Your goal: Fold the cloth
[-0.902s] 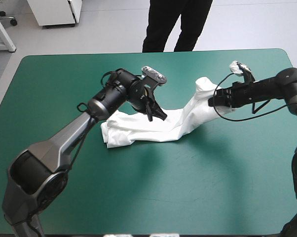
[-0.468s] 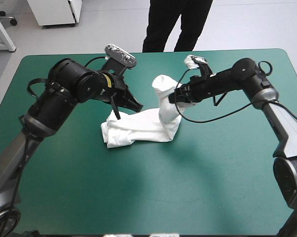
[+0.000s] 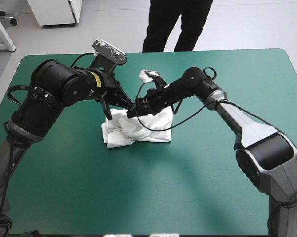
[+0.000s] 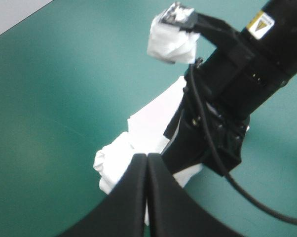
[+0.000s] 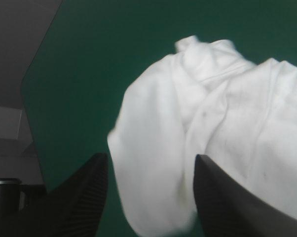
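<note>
The white T-shirt (image 3: 138, 129) lies as a folded bundle left of the table's middle. Its right end is doubled over on top. My left gripper (image 3: 120, 105) hovers high above the bundle's far-left corner, shut, and nothing shows between its fingers (image 4: 138, 170). The T-shirt (image 4: 153, 116) lies ahead of and under it. My right gripper (image 3: 135, 110) reaches in from the right over the bundle's far edge, close to the left one. In its own view the right gripper (image 5: 149, 157) stands open, with the T-shirt (image 5: 212, 123) spread under and between the fingers. The right arm (image 4: 227, 94) crosses over the shirt.
Bare teal-green cover (image 3: 198, 182) surrounds the bundle on every side, widest toward the near edge and the right. The two arms cross the far half of the table and almost meet above the shirt.
The right gripper carried the shirt's raised right end leftward over the bundle, laid it down and opened. The left gripper drew back to the left, off the cloth.
</note>
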Controlling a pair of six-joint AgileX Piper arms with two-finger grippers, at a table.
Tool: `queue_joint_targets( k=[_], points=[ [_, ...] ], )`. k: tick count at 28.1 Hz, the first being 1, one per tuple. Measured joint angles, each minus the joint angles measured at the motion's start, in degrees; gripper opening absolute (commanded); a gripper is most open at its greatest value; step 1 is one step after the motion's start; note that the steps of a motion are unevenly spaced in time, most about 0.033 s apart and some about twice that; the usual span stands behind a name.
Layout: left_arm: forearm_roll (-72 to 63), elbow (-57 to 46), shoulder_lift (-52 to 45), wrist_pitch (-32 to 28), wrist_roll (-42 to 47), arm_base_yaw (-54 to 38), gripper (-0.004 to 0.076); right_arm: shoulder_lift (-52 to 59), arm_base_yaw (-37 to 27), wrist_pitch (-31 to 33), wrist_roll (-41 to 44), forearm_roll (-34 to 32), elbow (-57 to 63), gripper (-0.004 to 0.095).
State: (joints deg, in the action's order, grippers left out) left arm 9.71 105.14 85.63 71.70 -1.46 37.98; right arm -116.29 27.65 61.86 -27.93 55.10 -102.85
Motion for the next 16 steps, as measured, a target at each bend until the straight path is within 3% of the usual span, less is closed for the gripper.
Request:
queue_joint_targets(
  k=[4, 12, 14, 16],
  points=[
    [0.16, 0.0, 0.0, 0.0, 0.0, 0.0, -0.0009, -1.8, 0.94, 1.95, 0.06, 0.03, -3.81, 0.0607],
    [1.91, 0.0, -0.56, 0.0, 0.0, 0.0, -0.0009, -1.8, -2.87, 7.61, 5.48, -6.94, -11.19, 0.0608],
    [1.91, 0.0, -1.24, 0.0, 0.0, 0.0, -0.0009, -1.32, -4.62, 8.06, 7.7, -10.43, -11.54, 0.0608],
    [1.91, 0.0, -2.53, 0.0, 0.0, 0.0, -0.0009, 0.13, -7.2, 8.45, 10.96, -18.06, -11.54, 0.0608]
  ],
)
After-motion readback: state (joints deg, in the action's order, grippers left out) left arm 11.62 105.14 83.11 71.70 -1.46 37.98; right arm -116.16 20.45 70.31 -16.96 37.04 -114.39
